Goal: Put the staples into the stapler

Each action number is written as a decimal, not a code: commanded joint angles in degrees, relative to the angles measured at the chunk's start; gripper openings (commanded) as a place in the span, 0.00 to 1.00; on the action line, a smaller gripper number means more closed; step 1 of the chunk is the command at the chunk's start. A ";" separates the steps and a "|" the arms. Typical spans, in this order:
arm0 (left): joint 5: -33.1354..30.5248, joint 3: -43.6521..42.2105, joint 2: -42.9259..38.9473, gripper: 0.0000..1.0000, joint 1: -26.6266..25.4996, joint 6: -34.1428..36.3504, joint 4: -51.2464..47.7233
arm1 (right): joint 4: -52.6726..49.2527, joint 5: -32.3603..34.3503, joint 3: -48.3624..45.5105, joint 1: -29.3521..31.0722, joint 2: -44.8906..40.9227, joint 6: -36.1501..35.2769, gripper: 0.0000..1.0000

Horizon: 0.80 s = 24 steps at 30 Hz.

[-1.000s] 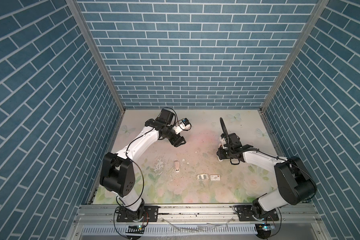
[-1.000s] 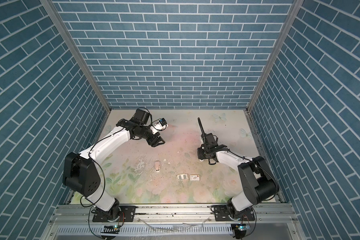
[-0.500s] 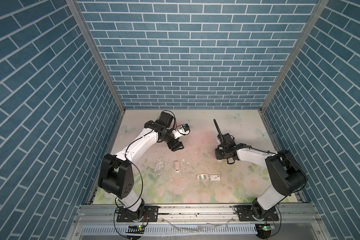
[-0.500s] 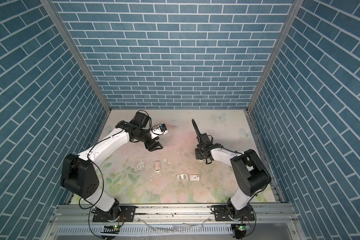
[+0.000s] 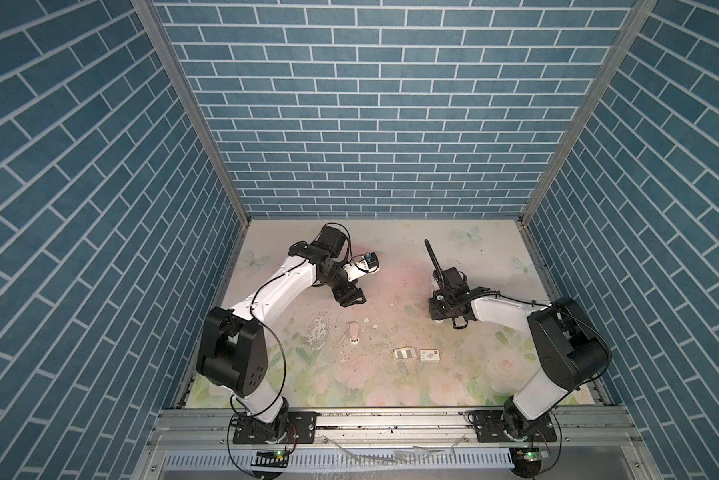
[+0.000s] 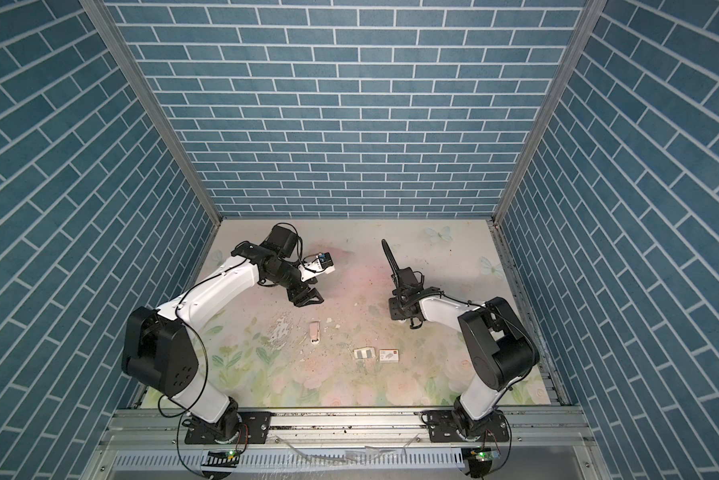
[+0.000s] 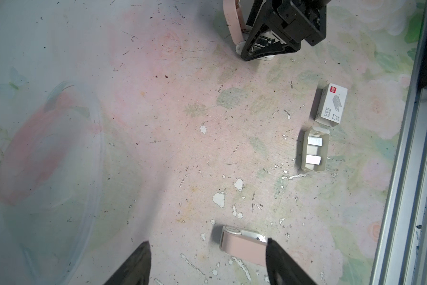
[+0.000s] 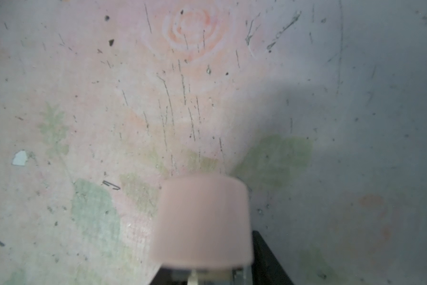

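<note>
staples point(image 7: 315, 142) lay unloaded in their open tray point(image 7: 304, 158), apart from both grippers. right gripper point(image 7: 263, 45) straddled the opened stapler point(image 7: 233, 24), grip unclear. left gripper point(image 5: 353, 302) gaped wide, empty, near a second stapler point(image 7: 243, 248). picking and loading left.

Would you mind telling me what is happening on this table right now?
The right gripper is at an opened pink stapler, jaws either side of its base; grip unclear. The left gripper hangs open and empty near a second, closed stapler. The staples lie in their tray, untouched.
</note>
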 commanded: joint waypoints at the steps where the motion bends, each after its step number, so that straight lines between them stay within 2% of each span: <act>1: 1.80 2.43 1.00 0.75 0.10 4.51 -5.81 | -2.95 0.11 -0.46 0.32 -3.71 -1.41 0.43; 8: 0.71 10.06 5.35 0.73 0.02 13.49 -17.23 | -6.38 -4.29 -3.30 0.32 -10.15 -2.27 0.44; 14: -3.56 10.79 6.55 0.73 -1.03 21.45 -22.11 | -10.27 -6.46 -5.93 0.39 -16.57 0.38 0.44; 20: -9.23 7.68 7.25 0.72 -5.28 29.94 -21.37 | -14.02 -9.23 -10.23 0.33 -28.89 6.75 0.43; 24: -13.11 1.94 6.37 0.72 -8.74 36.83 -16.67 | -16.81 -9.79 -12.72 0.34 -38.29 11.53 0.43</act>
